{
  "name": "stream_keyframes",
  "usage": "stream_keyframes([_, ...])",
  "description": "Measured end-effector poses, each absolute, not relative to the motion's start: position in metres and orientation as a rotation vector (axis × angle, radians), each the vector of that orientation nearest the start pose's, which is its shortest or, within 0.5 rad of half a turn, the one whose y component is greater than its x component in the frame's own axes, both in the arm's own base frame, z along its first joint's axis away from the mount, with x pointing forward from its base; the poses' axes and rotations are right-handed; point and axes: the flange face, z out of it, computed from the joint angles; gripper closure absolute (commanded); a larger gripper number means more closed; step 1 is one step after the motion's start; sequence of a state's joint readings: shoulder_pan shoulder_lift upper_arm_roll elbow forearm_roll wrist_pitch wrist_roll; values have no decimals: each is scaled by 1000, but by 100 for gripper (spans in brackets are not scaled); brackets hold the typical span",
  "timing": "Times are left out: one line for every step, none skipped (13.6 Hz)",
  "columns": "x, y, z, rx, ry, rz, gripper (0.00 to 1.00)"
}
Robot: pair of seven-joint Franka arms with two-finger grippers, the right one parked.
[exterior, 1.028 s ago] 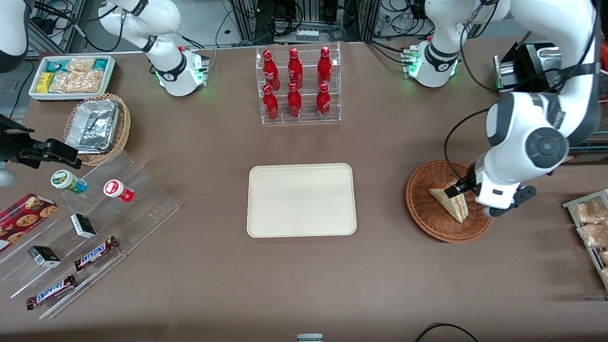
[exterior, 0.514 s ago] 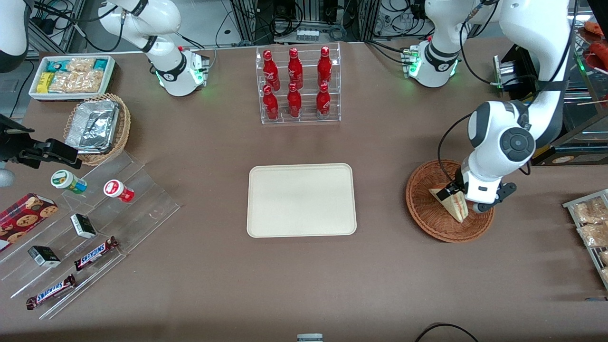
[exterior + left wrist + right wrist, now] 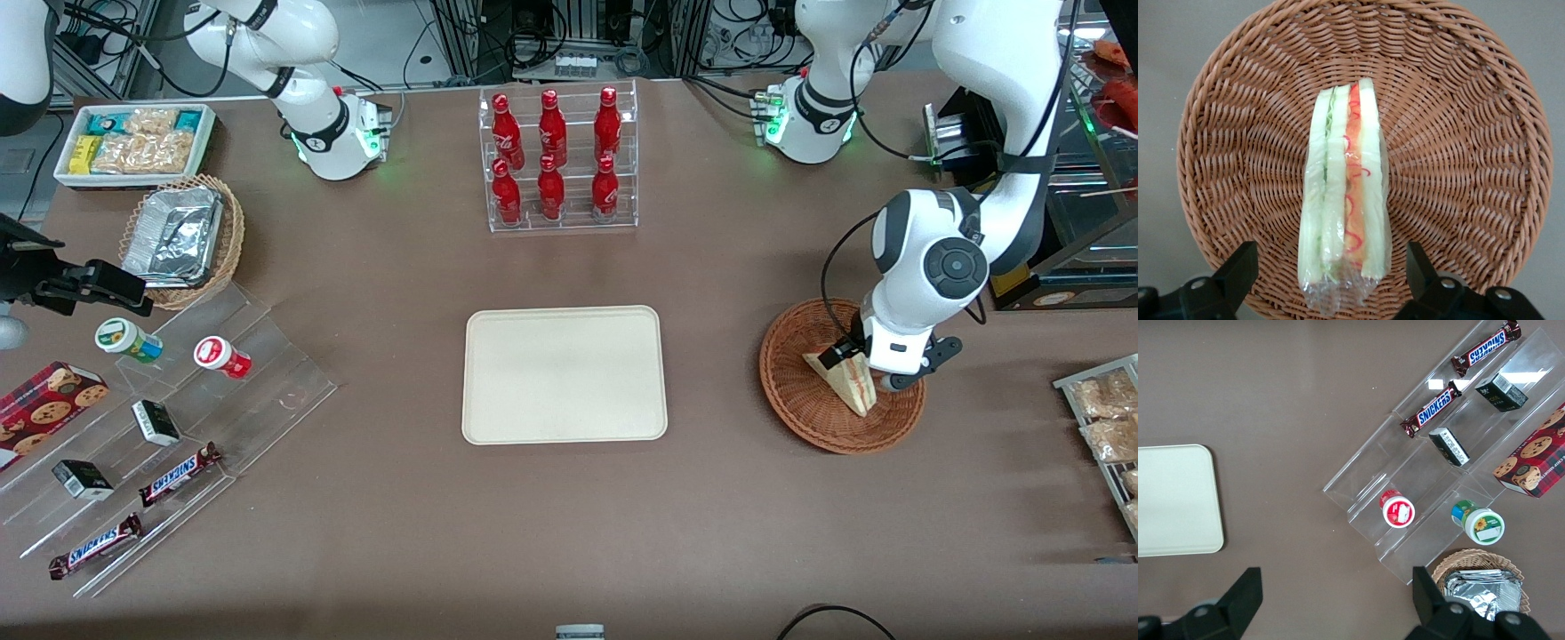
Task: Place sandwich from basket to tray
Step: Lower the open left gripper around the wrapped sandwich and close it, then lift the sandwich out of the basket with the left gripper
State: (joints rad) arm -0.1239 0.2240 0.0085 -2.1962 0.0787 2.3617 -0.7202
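The sandwich point(image 3: 847, 384) point(image 3: 1345, 200), a plastic-wrapped wedge of white bread with red and green filling, stands on edge in the round reddish-brown wicker basket point(image 3: 786, 391) point(image 3: 1458, 133) toward the working arm's end of the table. My gripper point(image 3: 861, 372) point(image 3: 1330, 268) is low over the basket and open. One black finger point(image 3: 1238, 270) stands on each side of the sandwich's wrapped end, with gaps between them and the wrapper. The cream rectangular tray point(image 3: 564, 373) point(image 3: 1175, 500) lies bare at mid-table, beside the basket.
A clear rack of red bottles point(image 3: 556, 160) stands farther from the front camera than the tray. A wire rack of snack bags point(image 3: 1102, 418) lies at the working arm's edge. Stepped acrylic shelves point(image 3: 169, 418), a tan foil basket point(image 3: 182, 236) and a white bin point(image 3: 133, 142) sit toward the parked arm's end.
The arm has come down over the basket, bringing the open gripper lower around the sandwich. The sandwich has not moved.
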Motion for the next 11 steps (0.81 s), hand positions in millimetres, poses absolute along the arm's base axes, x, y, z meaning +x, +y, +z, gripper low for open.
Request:
stream_keyframes([545,-61,277,-2951,-844,39,67])
stream_keyframes([546,-61,277,-2946,-865,34,85])
stream_keyframes([546,-61,276,-2941,-885,29,100])
stream_keyframes([547,-61,276,-2938,-903,22,100])
stream_keyframes([548,-61,277,-2936,-914,15,100])
stream_keyframes([551,-62,279,-2937,-919,7,100])
stream_keyframes([553,-62,281,-2939,-919,-1,100])
stream_keyframes([556,-63,284,-2941,-918,-12,100])
stream_keyframes([558,-64,288,-2942,-913,-19,100])
stream_keyframes([560,-65,292,-2938,-906,-8,100])
stream_keyframes([562,-67,301,-2927,-887,30,100])
